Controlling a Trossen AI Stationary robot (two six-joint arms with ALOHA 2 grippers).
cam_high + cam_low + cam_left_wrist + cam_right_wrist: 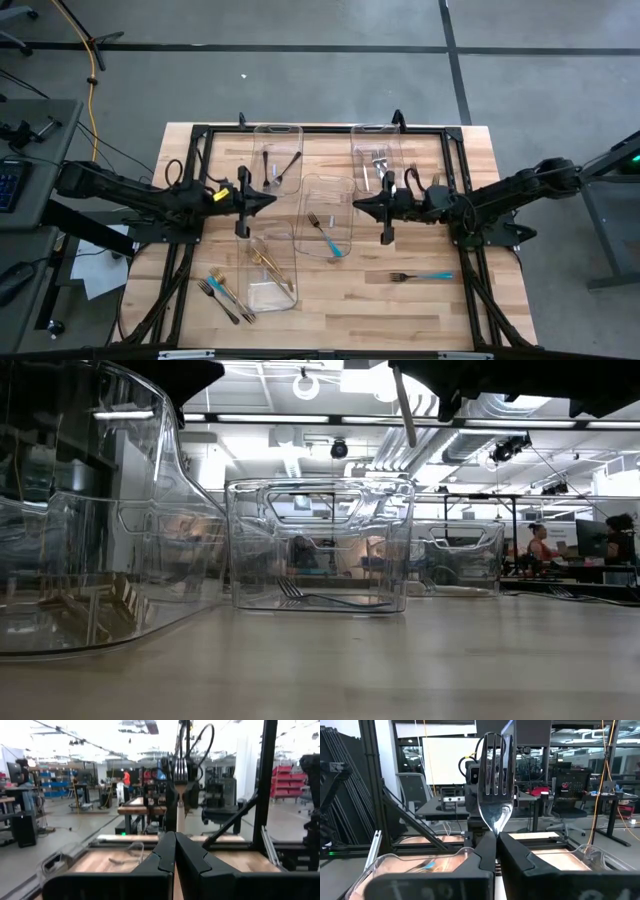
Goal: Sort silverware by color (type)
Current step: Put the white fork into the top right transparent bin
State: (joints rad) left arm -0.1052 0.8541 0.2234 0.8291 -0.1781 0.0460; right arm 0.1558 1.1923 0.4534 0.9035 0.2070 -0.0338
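Note:
My right gripper (495, 836) hangs above the table at the right edge of the middle bin (327, 190), shut on a shiny silver fork (494, 780) that stands upright. Facing it from the left, my left gripper (175, 834) is shut with nothing in it, also above the table (270, 201). Black utensils (275, 170) lie in the far left bin, silver forks (378, 160) in the far right bin, a teal-handled fork (325, 232) in the middle bin and gold pieces (268, 265) in the near left bin. My right gripper pinches the silver fork's neck (493, 831), just below the base of the tines, between its two fingers. The fingers come level from the table's right side and lie across the fork. The fork is lifted clear and upright, tines up, its handle (180, 817) hanging below the fingers.
A teal-handled fork (420, 276) lies loose on the wood near the right front. Several more utensils (225, 293) lie loose at the left front. A black frame (300, 130) runs around the table's edges. People sit in the room beyond the table (540, 545).

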